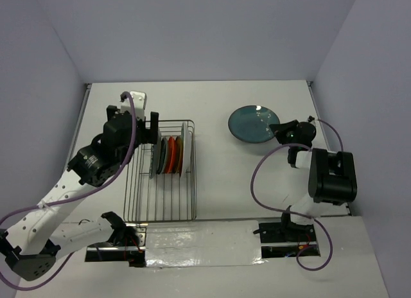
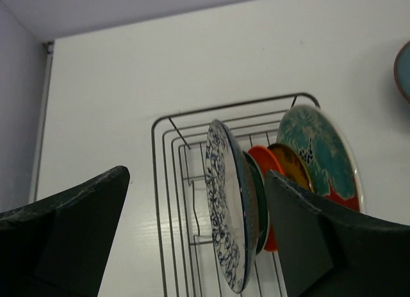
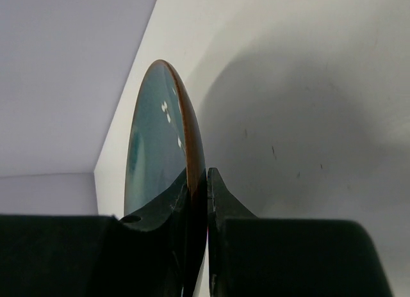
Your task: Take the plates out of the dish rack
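The dish rack (image 1: pixel 160 200) stands on the left of the tabletop (image 1: pixel 225 176). Its far end holds plates on edge, packed close: a white plate with blue floral rim (image 2: pixel 224 214), a red-orange plate (image 2: pixel 264 161), a yellowish plate (image 2: pixel 291 168) and a large teal-flowered plate (image 2: pixel 317 150). The left jaws hang wide apart above them, holding nothing. The right jaws are clamped on the rim of a teal plate (image 3: pixel 154 137) with an orange edge. That plate is outside the rack, at the far right of the tabletop.
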You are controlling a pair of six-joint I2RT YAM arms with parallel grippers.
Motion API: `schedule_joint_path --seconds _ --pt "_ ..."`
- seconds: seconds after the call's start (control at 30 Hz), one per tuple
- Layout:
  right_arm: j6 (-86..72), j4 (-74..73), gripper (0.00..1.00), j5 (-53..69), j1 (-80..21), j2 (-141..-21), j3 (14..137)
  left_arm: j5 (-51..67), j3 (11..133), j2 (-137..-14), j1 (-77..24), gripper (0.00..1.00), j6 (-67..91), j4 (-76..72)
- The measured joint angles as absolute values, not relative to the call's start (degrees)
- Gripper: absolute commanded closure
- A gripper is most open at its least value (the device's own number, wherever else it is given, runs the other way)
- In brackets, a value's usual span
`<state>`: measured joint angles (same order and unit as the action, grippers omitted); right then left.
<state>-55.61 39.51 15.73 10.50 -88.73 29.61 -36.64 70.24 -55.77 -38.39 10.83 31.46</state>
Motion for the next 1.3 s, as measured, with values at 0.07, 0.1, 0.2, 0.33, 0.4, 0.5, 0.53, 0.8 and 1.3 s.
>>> schedule_joint_path --seconds 0.07,0.1,0.2,0.33,0.4,0.5,0.53,0.8,1.3 --pt "-55.0 41.3 1.00 16.7 10.5 -93.1 31.9 -35.1 66.1 -54.2 -37.4 0.00 12.3 31.4" --pt "-54.8 41.9 0.98 17.1 10.5 -95.1 33.0 -34.2 64.1 -53.3 -36.5 0.00 12.7 31.5" --pt "-54.3 42.9 0.92 18.6 10.5 -100.9 36.9 -32.8 60.4 -50.5 -34.6 0.01 14.0 31.8" --pt "-54.4 42.1 0.56 19.4 10.5 -105.6 41.0 -33.4 59.3 -46.1 -33.5 0.01 15.0 31.2" --pt "-54.3 40.0 0.34 20.0 10.5 -105.9 43.0 -33.8 58.5 -43.5 -33.5 0.01 15.2 30.0" --pt "-53.0 34.5 0.22 18.6 10.2 -105.6 46.3 -34.3 57.8 -41.6 -33.4 0.00 15.2 29.4" --pt "-52.6 31.4 0.20 17.5 10.0 -105.2 47.2 -34.4 57.9 -41.7 -33.2 0.01 15.3 29.1" --pt "-49.4 5.7 0.00 4.7 6.7 -97.1 49.0 -32.7 59.8 -47.2 -32.4 0.00 17.0 30.5" --pt "-38.8 -19.3 0.00 -11.8 -5.6 -59.5 52.7 -23.3 68.6 -59.0 -32.4 0.19 24.4 36.2"
